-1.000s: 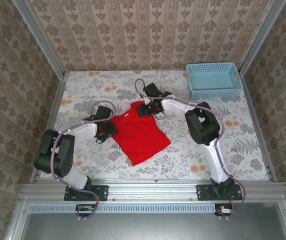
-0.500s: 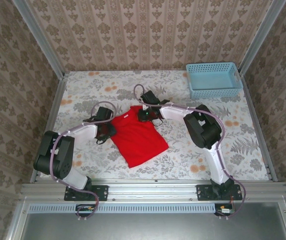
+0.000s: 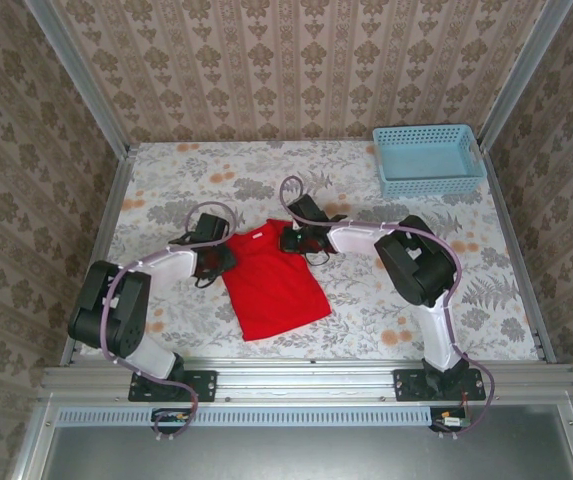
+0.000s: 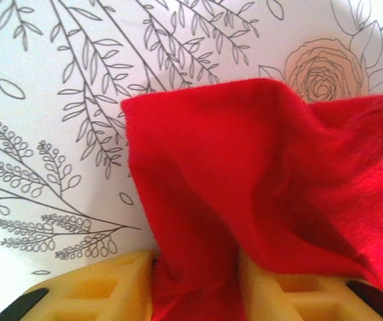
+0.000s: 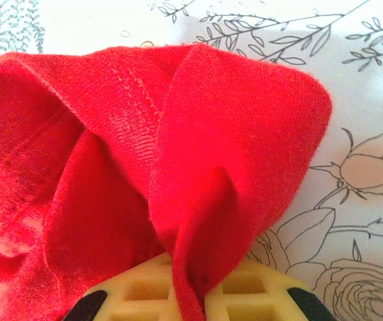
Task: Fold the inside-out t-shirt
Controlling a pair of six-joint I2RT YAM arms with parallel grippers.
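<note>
- Left tool (image 4: 194, 274) is still part open around the shirt (image 4: 258, 174). A thick gather of red cloth lies between the parted yellow pads (image 4: 111, 291) at the bottom of its wrist view.
- Right tool (image 5: 190, 284) is pinched shut, on a narrow fold of the shirt at the bottom centre of its frame. It looks a thin bite.
- From overhead the shirt sits mid-frame, with the tools at its upper-left and upper-right corners. Its body trails toward the bottom edge of the picture.
- Once both top corners are held, this looks like a lift-and-lay step. Raise both tools level and together, and hold the top edge taut.
- Let the low end drag on the table (image 3: 166, 190) so wrinkles pull out.
- The risk, I'd say, is the right pinch slipping off if the pull turns uneven.
- The shirt is soft, matte, fine knit and drapes in deep folds. A stitched hem line shows in the upper left of the right wrist view.
- The table is smooth and pale, printed with flowers and leaves.
- The basket (image 3: 428, 160) is light-blue lattice plastic, rectangular, in the upper right and well apart.
</note>
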